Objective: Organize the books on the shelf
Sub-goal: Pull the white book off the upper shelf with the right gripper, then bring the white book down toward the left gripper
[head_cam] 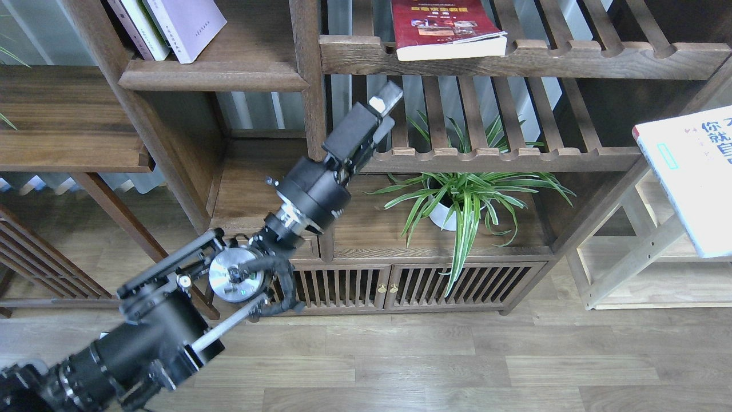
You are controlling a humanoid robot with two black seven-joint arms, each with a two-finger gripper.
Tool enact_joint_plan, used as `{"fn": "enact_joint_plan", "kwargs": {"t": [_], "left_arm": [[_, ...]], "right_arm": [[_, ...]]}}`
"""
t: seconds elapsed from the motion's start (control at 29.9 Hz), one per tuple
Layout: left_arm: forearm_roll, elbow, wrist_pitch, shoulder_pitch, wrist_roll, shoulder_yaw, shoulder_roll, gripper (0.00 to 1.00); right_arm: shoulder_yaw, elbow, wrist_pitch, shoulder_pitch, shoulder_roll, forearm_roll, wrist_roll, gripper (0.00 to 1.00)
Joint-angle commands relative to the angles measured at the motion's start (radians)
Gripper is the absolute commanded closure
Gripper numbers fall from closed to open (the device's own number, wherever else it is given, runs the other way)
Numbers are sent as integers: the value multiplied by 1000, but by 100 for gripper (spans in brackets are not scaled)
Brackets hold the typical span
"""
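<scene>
The solid dark-brown shelf (pixel 211 75) is at the top left. A pale lavender-white book (pixel 189 26) leans on it beside slim white, green and dark-spined books (pixel 136 26). A dark red book with a yellow title (pixel 446 28) lies flat on the upper slatted shelf, overhanging its front rail. A large white book with blue characters (pixel 689 177) hangs tilted in the air at the right edge; what holds it is out of view. My left gripper (pixel 384 109) is empty, its fingers slightly apart, in front of the lower slatted shelf, below and left of the red book.
A potted spider plant (pixel 457 200) stands on the cabinet top under the lower slatted shelf (pixel 492 157). A vertical post (pixel 311 114) divides the bookcase just left of my gripper. A light wooden rack (pixel 640 252) stands at the right. Slatted cabinet doors (pixel 389 286) are below.
</scene>
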Motion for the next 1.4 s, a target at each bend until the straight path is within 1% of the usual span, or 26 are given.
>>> {"fn": "enact_joint_plan", "kwargs": {"t": [0.0, 0.2, 0.33, 0.67, 0.9, 0.97, 1.14, 1.37], "left_arm": [[39, 31, 4, 20, 0, 55, -13, 1], [46, 85, 14, 23, 0, 112, -13, 1], [46, 166, 1, 20, -6, 107, -13, 1], [45, 177, -5, 23, -15, 102, -13, 1], [46, 206, -5, 20, -12, 104, -13, 1], [46, 220, -5, 20, -10, 103, -13, 1], [45, 235, -6, 20, -12, 113, -13, 1], [43, 235, -6, 20, -15, 113, -13, 1]], "right_arm": [[2, 2, 0, 0, -1, 1, 0, 97], [-21, 2, 0, -2, 10, -1, 0, 97], [-64, 2, 0, 0, 12, -1, 0, 97], [-168, 0, 0, 32, 28, -10, 0, 97], [-179, 2, 0, 182, 76, -36, 0, 97], [-207, 2, 0, 216, 93, -45, 0, 97], [-286, 0, 0, 225, 125, -76, -1, 97], [-303, 0, 0, 225, 243, -183, -4, 97]]}}
